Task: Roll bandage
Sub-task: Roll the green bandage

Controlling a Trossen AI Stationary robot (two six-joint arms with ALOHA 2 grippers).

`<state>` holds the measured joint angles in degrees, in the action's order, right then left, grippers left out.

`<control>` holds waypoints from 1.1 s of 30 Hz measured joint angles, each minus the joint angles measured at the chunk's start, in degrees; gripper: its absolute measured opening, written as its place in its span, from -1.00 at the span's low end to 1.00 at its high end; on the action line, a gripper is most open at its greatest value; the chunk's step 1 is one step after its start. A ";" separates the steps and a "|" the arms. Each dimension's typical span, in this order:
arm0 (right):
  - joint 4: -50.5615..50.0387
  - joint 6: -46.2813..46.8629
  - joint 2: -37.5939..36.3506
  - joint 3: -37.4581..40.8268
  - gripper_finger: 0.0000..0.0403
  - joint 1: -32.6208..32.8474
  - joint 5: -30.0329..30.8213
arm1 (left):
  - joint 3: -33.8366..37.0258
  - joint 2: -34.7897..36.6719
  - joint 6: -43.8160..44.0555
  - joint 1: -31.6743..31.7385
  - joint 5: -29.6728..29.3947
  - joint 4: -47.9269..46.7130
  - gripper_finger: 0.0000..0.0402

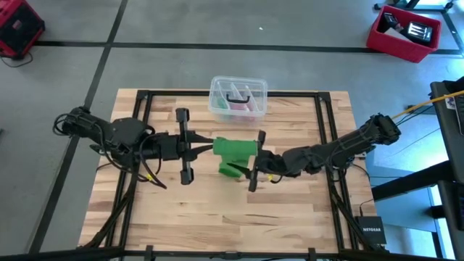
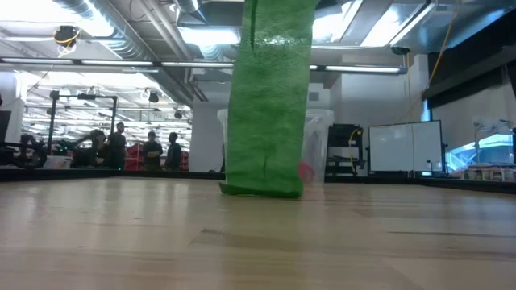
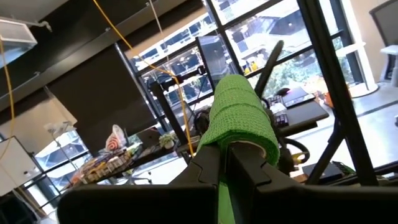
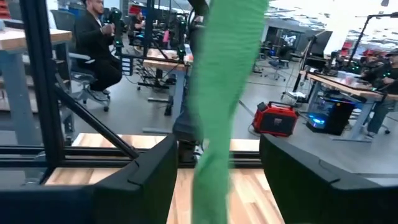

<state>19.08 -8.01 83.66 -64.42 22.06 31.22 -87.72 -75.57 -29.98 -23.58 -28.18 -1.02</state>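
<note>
Partly done: roll end of bandage [image 1: 235,148] is clamped by left gripper [image 1: 206,147] at 9 o'clock; tail hangs unrolled between spread fingers of right gripper [image 1: 254,161], ungripped.

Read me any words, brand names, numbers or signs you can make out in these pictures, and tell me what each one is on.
"NETGEAR": on the small black box beside the table's right edge, high view.
Label on the red bin on the floor, high view: too small to read.
Bandage, clear plastic box, left gripper, right gripper: no text visible.
</note>
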 joint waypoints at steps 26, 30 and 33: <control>-6.68 -8.65 -0.90 0.02 -0.97 11.66 7.11 | 0.00 1.46 -0.85 0.56 -0.94 1.19 -0.99; -6.53 -7.30 -0.62 0.00 -0.98 12.41 7.26 | 0.00 1.34 -1.95 1.87 -1.05 2.19 -0.99; -6.54 -6.74 -0.55 0.00 -0.98 13.04 7.00 | 0.00 1.15 -3.39 2.73 -2.16 2.10 -0.99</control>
<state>12.54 -14.75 83.11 -64.42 35.10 38.22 -87.72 -74.42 -33.37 -20.85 -30.35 1.08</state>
